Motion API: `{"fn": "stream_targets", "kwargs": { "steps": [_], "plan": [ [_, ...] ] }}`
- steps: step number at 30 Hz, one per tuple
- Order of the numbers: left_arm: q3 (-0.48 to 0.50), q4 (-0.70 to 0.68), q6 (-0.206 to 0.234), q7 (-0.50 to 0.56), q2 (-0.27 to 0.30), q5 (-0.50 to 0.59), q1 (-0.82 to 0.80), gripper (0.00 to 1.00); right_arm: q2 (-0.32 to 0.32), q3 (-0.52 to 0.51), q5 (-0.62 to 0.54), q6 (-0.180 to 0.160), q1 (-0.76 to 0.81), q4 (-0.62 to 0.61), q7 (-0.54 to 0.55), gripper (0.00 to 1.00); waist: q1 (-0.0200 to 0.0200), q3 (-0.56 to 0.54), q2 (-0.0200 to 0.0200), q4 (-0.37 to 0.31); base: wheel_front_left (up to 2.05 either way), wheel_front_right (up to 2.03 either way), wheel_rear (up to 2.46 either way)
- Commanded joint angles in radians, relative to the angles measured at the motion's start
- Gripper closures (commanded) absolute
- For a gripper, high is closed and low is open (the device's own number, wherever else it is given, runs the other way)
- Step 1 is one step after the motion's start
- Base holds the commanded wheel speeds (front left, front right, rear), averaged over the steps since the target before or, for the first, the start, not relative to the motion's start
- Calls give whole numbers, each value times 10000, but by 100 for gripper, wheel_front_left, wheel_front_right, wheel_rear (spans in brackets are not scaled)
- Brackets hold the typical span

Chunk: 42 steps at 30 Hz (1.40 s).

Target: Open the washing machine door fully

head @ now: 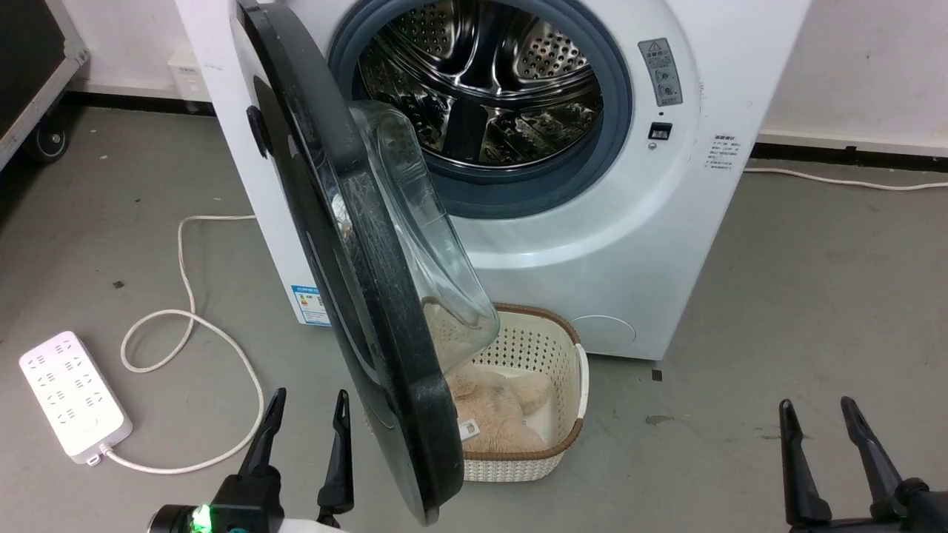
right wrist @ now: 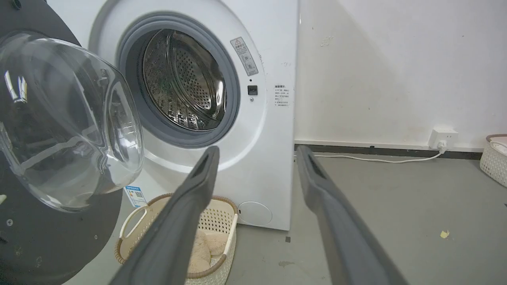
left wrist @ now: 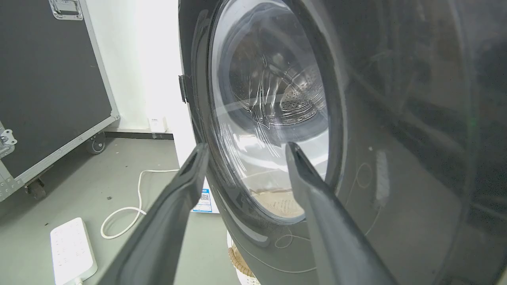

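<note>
Now, door (head: 392,326): partly open, standing out from the washing machine (head: 629,244) on the hinge at its left, nearly edge-on to the head view. Its top runs off that view's upper edge.
Glass bowl (right wrist: 67,118): bulges from the door's inner face. It is clear, but reflections blur what lies behind it.
Drum (head: 489,81): steel and perforated, in plain sight inside the grey-blue rubber ring (head: 618,118). Its upper part is cut off in the head view.
Left gripper (head: 309,400): low at the left, just beside the door's outer face, its two fingers spread wide with nothing between them. Whether a fingertip touches the door cannot be told.
Right gripper (head: 815,403): low at the right, above the grey floor (head: 815,281), well apart from door and machine. Its fingers are spread wide and hold nothing.
Basket (head: 548,348): cream, on the floor against the machine's front, below the opening. Its left part is hidden behind the door.
Beige soft thing (head: 496,414): lies in the basket, partly covered by the door. What it is cannot be made out.
Blue sticker (head: 311,303): low on the machine's front, its right edge behind the door, the print too small to read.
Power strip (head: 70,396): white, on the floor at the left, its cord (head: 185,296) looping towards the machine.
Black case (left wrist: 47,79): on wheels at the far left, cut off by the picture's edge.
</note>
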Motion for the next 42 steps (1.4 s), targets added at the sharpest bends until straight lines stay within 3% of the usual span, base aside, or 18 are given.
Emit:
{"fn": "stream_targets", "kwargs": {
  "steps": [1, 5, 6, 7, 8, 20, 22, 25, 33, 36, 37, 42],
  "plan": [
    [29, 41, -22, -55, -21, 99, 46, 0, 73, -5, -52, -7, 84, 65, -86, 0, 0, 22, 0, 0, 0, 0, 0],
    [59, 7, 5, -55, -42, 132, 18, 0, 86, 25, -34, -7, 27, 89, -107, 0, 0, 57, 0, 5, 0, 0, 0],
    [65, -26, 2, -55, -51, 124, 2, 44, 87, 30, 1, -7, 5, 100, -112, 0, 0, 70, 0, 8, 0, 0, 0],
    [67, -100, -6, -55, -61, 124, -28, 96, 88, 28, 32, -7, -16, 109, -116, 0, 0, 84, 0, 14, 0, 0, 0],
    [75, -225, -23, -55, -71, 111, -65, 100, 89, 27, 56, -7, -36, 118, -119, 0, 0, 94, 0, 21, 0, 0, 0],
    [943, -3582, 364, -55, -218, -259, -815, 100, 92, 52, 260, -7, -134, 80, -130, 0, 0, -13, 0, 22, 0, 0, 0],
    [560, -4466, 331, -55, -235, -190, -1146, 100, 92, 8, 335, -7, -132, 99, -130, 0, 0, -70, 0, 9, 0, 0, 0],
    [-122, -4708, 154, 41, -240, 12, -1177, 100, 92, 13, 367, -7, -139, 115, -130, 0, 0, -77, 0, 0, 0, 0, 0],
    [-2299, -4476, -129, 759, -254, 528, -906, 100, 92, -10, 418, -7, -223, 136, -131, 0, 0, 98, 0, -4, 0, 0, 0],
    [-3045, -3964, -235, 876, -260, 362, -711, 100, 93, -22, 413, -7, -280, 158, -131, 0, 0, 163, 0, -22, 0, 0, 0],
    [-3629, -3159, -328, 1157, -263, 29, -462, 100, 93, -14, 413, -7, -324, 194, -131, 0, 0, 203, 0, -48, 0, 0, 0],
    [-3842, -1734, -155, 1294, -266, -309, -329, 100, 93, 30, 413, -7, -386, 240, -131, 0, 0, 261, 0, -104, 0, 0, 0]
  ]
}}
